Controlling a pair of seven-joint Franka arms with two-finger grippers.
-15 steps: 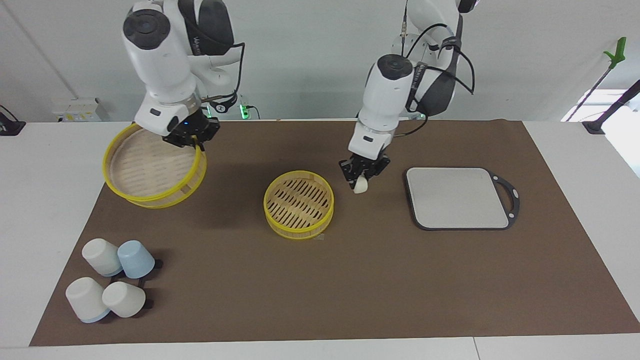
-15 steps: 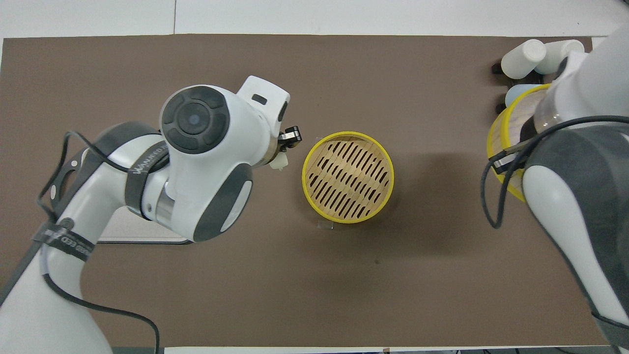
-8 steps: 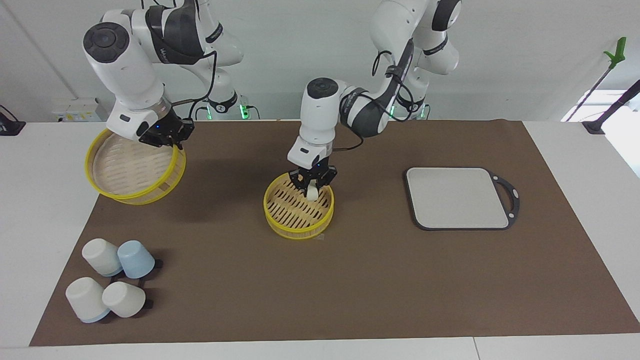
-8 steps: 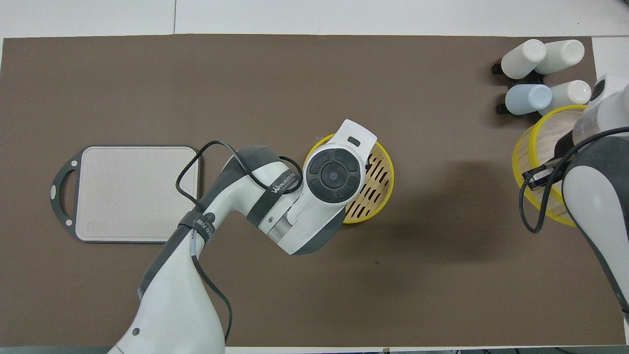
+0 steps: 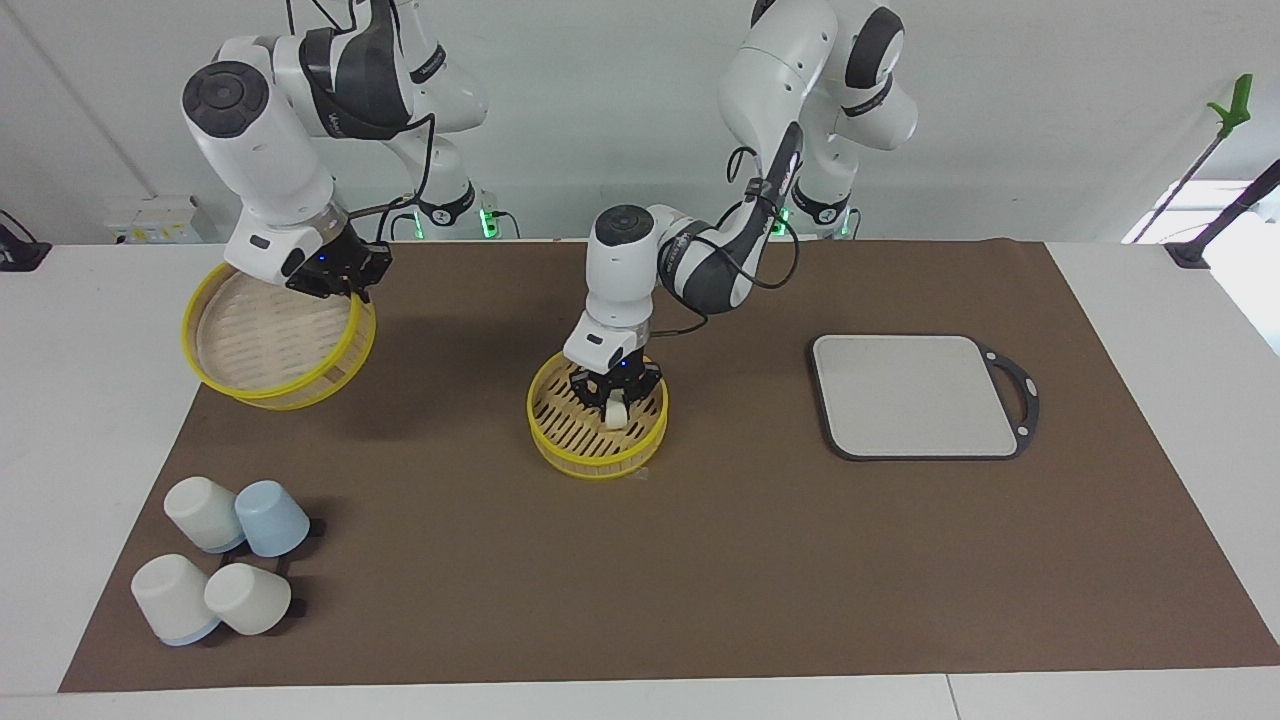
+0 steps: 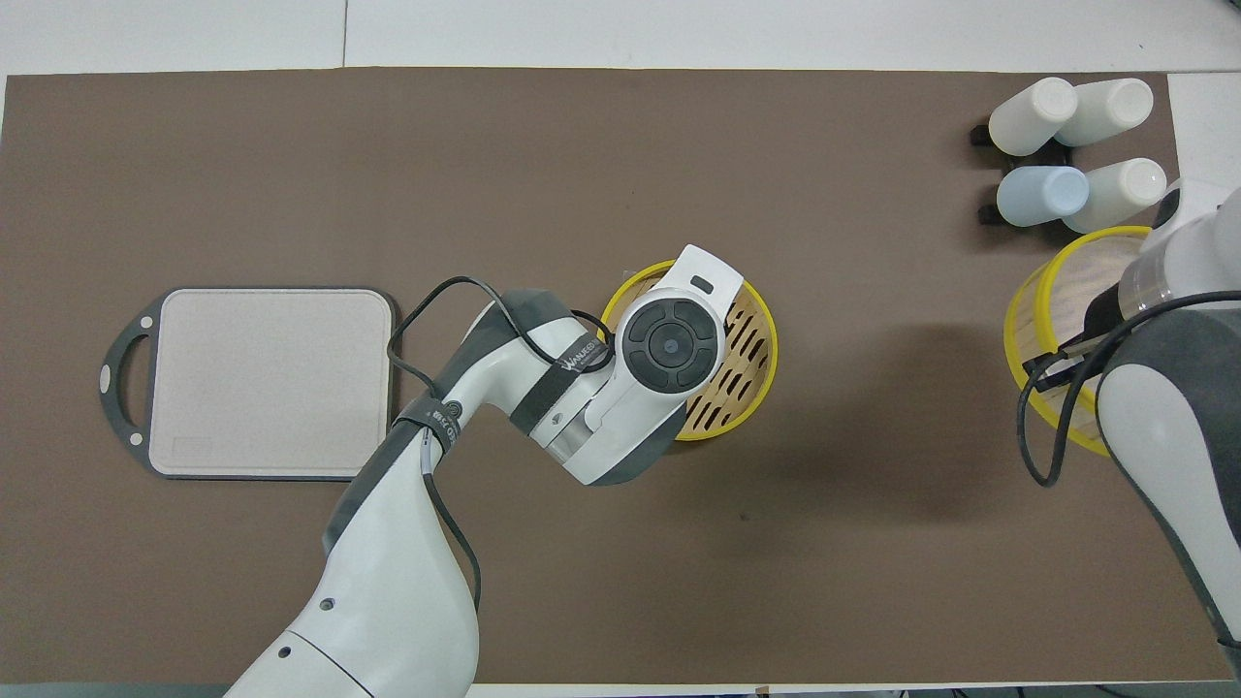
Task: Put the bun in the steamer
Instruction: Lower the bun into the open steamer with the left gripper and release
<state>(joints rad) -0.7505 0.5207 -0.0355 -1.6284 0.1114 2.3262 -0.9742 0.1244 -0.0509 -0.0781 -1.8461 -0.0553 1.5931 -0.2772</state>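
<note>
The steamer (image 5: 560, 410) is a round yellow-rimmed basket with a slotted base in the middle of the brown mat; it also shows in the overhead view (image 6: 745, 359). My left gripper (image 5: 616, 400) is down inside it, shut on the small cream-white bun (image 5: 617, 412), which is at or just above the slotted base. In the overhead view the left arm's wrist hides the bun. My right gripper (image 5: 343, 288) is shut on the rim of the steamer's top piece (image 5: 265, 340) and holds it tilted in the air over the mat's corner at the right arm's end.
A grey square tray with a black handle (image 5: 915, 395) lies on the mat toward the left arm's end. Several upturned cups (image 5: 220, 560) stand at the right arm's end, farther from the robots than the held top piece.
My left gripper carried the bun from beside the steamer to over it, then lowered it into the basket. My right gripper shifted the top piece toward the table's end, then stayed almost still.
</note>
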